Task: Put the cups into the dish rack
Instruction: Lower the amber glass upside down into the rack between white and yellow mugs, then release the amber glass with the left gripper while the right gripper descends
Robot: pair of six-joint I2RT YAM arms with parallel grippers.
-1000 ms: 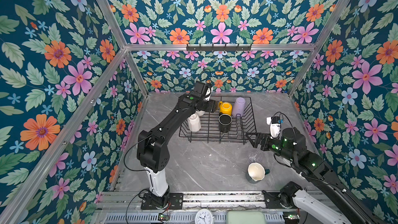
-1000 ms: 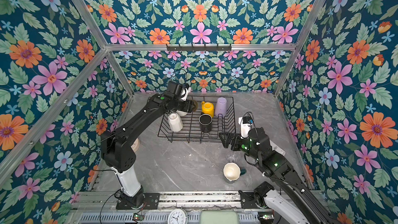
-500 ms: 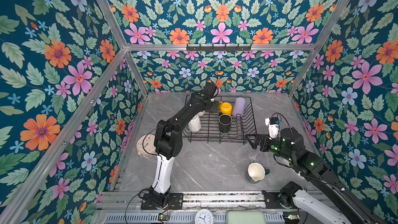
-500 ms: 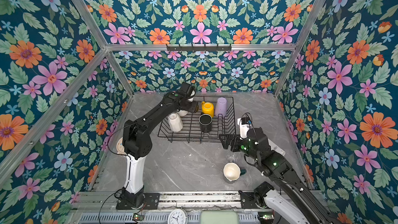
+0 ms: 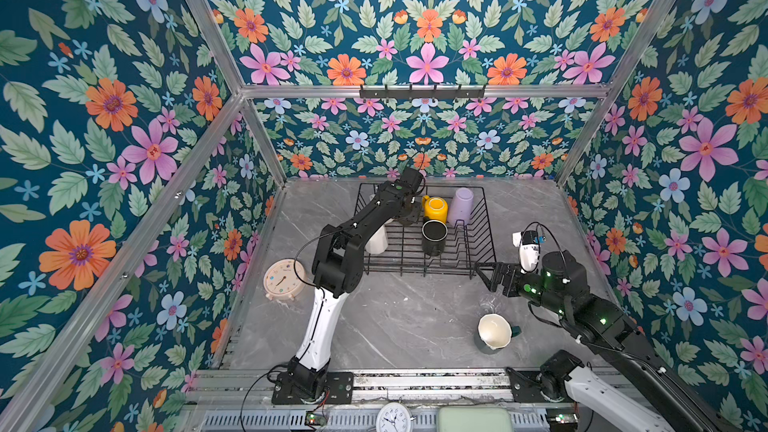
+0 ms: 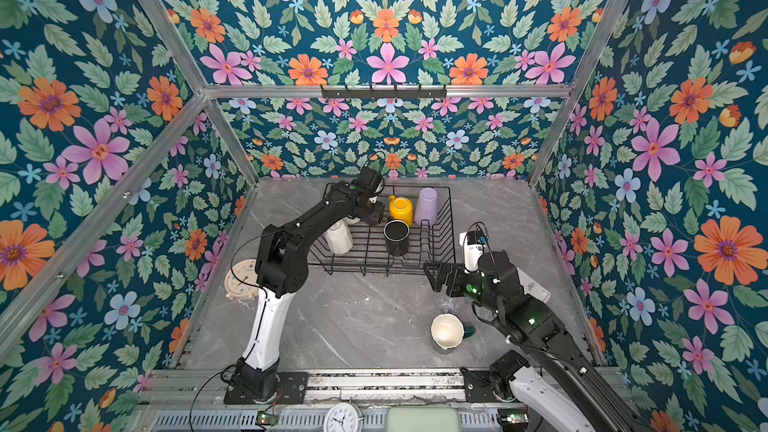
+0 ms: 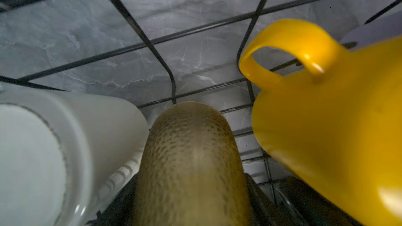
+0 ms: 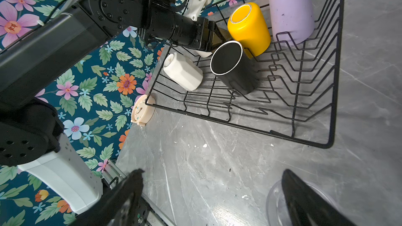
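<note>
Cups, eight, with dish rack at the back of the grey marble table.

Inside the rack:
- Yellow mug, upside down, near the far wall.
- Lilac tumbler, upside down, just beside the yellow mug, at the far end of the plate prongs.
- Black mug, mouth up and tilted, in front of the yellow mug.
- Cream mug, base up and tilted, at the rack's left side, partly hidden by the left arm in both top views.
- White mug, base up, just beside the amber glass in the left wrist view.
- Amber glass, between the yellow and white mugs, clamped in the jaws of the left gripper. The view was too blurred to say whether it rested on the wires.

Outside the rack, on the table:
- Clear glass, in front of the rack's near right corner.
- Teal mug, nearer the table's front edge, its white inside facing the top views.

Right gripper hung above the table beside the rack's near right corner, jaws spread wide and holding nothing, one finger over the clear glass.

Peach clock lay on the table, left of the rack.
</note>
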